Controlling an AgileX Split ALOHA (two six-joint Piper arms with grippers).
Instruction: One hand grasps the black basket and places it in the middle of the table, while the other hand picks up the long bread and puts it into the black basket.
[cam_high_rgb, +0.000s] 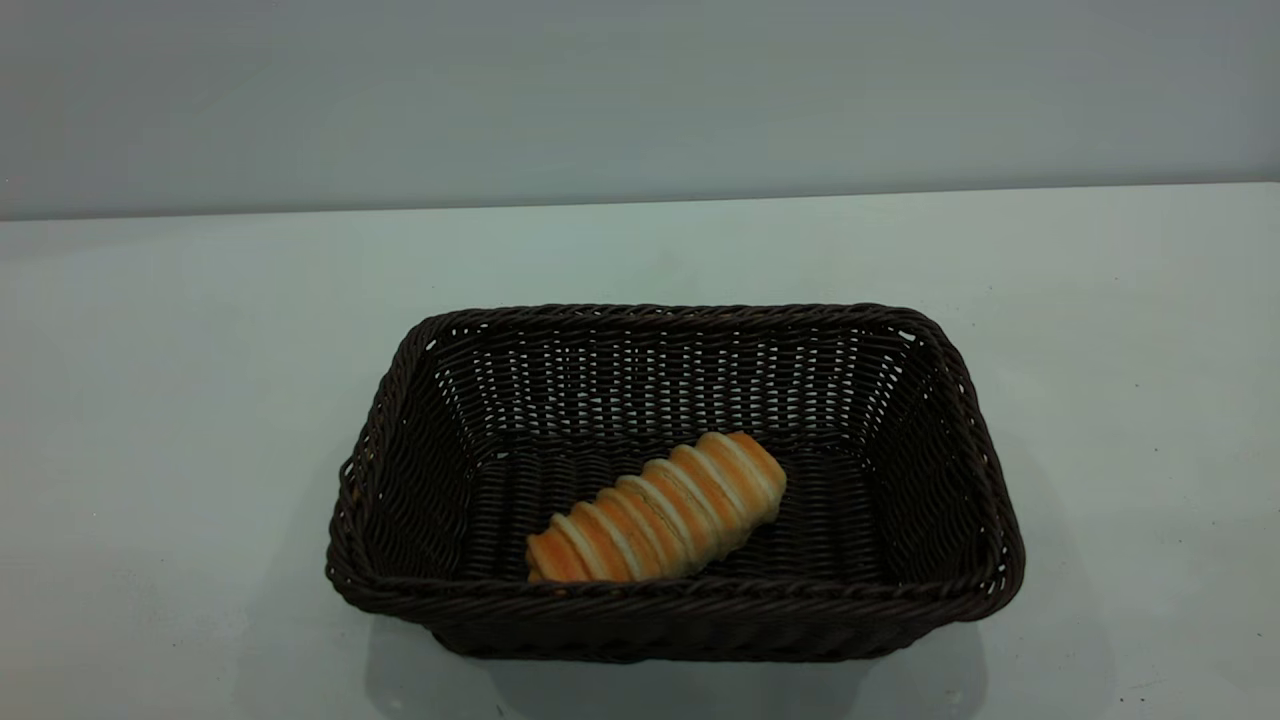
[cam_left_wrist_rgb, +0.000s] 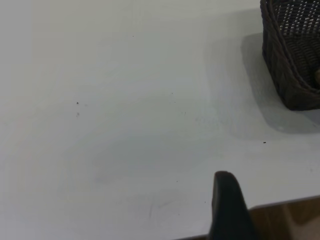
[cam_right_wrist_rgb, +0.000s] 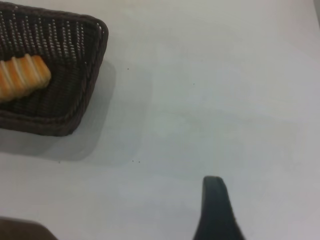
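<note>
— Both jobs look finished to me. Starting left of the basket (cam_high_rgb: 420, 560): the left gripper (cam_left_wrist_rgb: 227, 207) is parked well off that side, over bare table (cam_high_rgb: 150, 400) by the near edge. Only one dark finger (cam_left_wrist_rgb: 225, 195) of it shows in its own camera, so I can't tell whether it's spread or pressed together.

— And the basket itself?

— Roughly mid-table, flat on its base. The bread (cam_high_rgb: 655, 510) lies on the floor inside, slanted, one end tucked against the near wall, the other pointing toward the right far corner. Nothing is touching either one.

— So what's the step now?

— Holding still, I'd judge. To do it well, each arm should stay high and outward, away from the braided rim, so a fingertip doesn't hook the weave and drag the basket off centre. The bread sits low and loose, so a knock could roll it.

— The right side?

— Right gripper (cam_right_wrist_rgb: 215, 210) hangs well right of the basket, above open table. Again one finger (cam_right_wrist_rgb: 214, 192) in view, so spread or closed I can't say. It holds nothing that I can see.
</note>
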